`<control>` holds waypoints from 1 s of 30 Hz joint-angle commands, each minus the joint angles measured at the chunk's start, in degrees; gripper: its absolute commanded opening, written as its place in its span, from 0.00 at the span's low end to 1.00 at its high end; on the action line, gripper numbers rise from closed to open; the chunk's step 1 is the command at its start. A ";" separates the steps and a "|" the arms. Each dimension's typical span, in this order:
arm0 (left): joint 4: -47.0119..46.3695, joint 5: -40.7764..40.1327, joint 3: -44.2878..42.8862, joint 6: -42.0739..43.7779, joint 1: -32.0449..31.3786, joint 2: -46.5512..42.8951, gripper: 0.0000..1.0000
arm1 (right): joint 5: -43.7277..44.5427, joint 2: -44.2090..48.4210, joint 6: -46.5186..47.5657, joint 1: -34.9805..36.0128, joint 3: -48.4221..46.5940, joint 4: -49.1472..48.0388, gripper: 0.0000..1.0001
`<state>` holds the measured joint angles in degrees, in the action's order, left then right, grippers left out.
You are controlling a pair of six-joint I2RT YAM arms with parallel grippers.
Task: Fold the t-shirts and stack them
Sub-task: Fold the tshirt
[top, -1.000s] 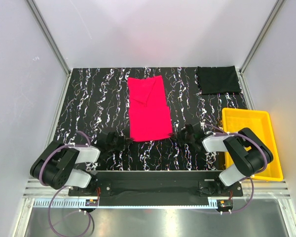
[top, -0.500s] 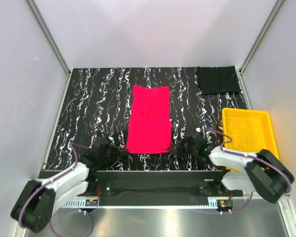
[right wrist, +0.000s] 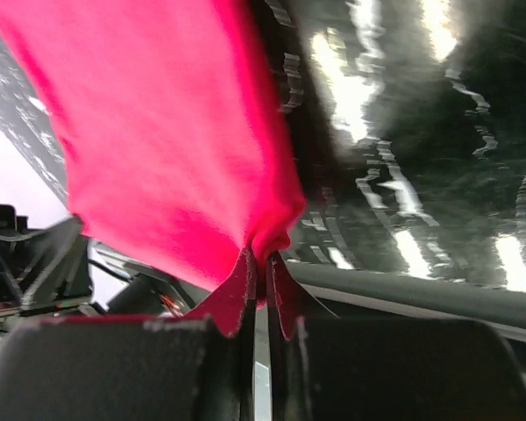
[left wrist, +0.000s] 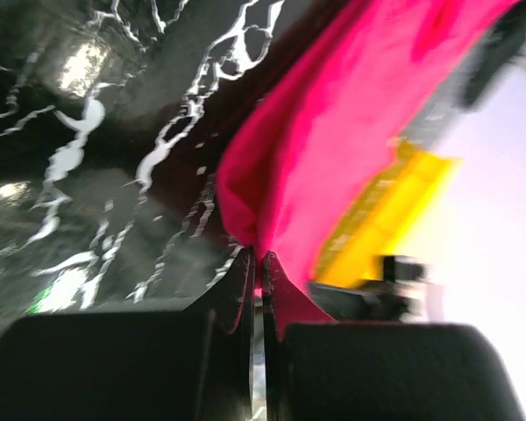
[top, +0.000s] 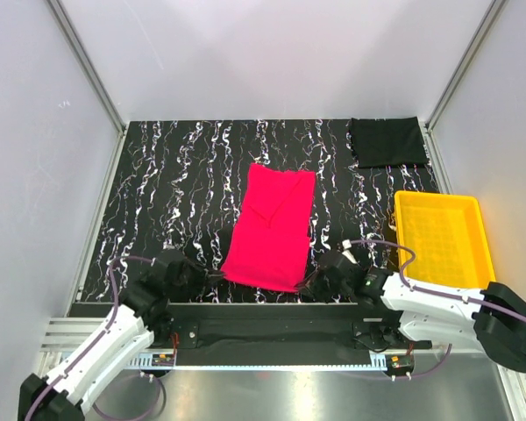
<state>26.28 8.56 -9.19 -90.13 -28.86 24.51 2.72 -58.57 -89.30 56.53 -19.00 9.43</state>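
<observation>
Across the black white-veined tabletop (top: 167,193), the layout is simple. The yellow tray (top: 443,250) sits along the right side, and the folded black t-shirt (top: 386,142) lies in the far right corner, well apart from both arms.

The red t-shirt (top: 273,228) lies in the middle as a long narrow strip. Its long axis runs from the near edge away toward the back, and the far end leans a little to the right. All of it extends away from the grippers, because they hold only its near end.

The left gripper (top: 215,274) is at the near left corner. Its wrist view shows it clenched on a gathered pinch of red cloth (left wrist: 257,261). The right gripper (top: 313,281) is at the near right corner, clamped the same way on the hem (right wrist: 261,260).

Each arm is about equally close to its own corner, with the short near hem running between them. The next move is probably a fold across the strip. For that, both corners should travel together along the long axis toward the far end, keeping level so the hem lands square.
</observation>
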 commanded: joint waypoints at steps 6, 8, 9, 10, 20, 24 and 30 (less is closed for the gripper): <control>-0.79 -6.09 -29.89 24.71 1.43 25.99 0.00 | -4.25 3.20 14.04 -14.93 -15.07 9.46 0.00; -3.41 -4.26 -37.46 29.82 2.93 34.23 0.00 | -8.41 -0.13 19.58 -20.47 -18.51 10.52 0.00; -4.04 -3.12 -40.09 31.05 4.59 37.16 0.00 | -12.09 -1.97 21.25 -24.85 -22.53 11.04 0.00; -4.57 -0.76 -44.73 33.15 5.30 39.88 0.00 | -13.69 -5.91 24.58 -26.72 -24.57 12.00 0.00; -8.97 14.81 -71.56 39.50 11.01 71.18 0.00 | -27.68 -27.99 33.75 -41.14 -45.57 14.21 0.00; -9.49 17.80 -78.86 39.15 12.16 78.83 0.00 | -31.80 -33.62 35.33 -44.40 -50.85 14.56 0.00; -12.57 19.64 -83.79 36.52 14.97 86.04 0.00 | -37.60 -43.64 37.26 -47.48 -58.42 14.74 0.02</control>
<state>18.98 24.36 -89.10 -52.56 -15.84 108.66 -28.80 -98.91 -54.63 10.07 -72.82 23.94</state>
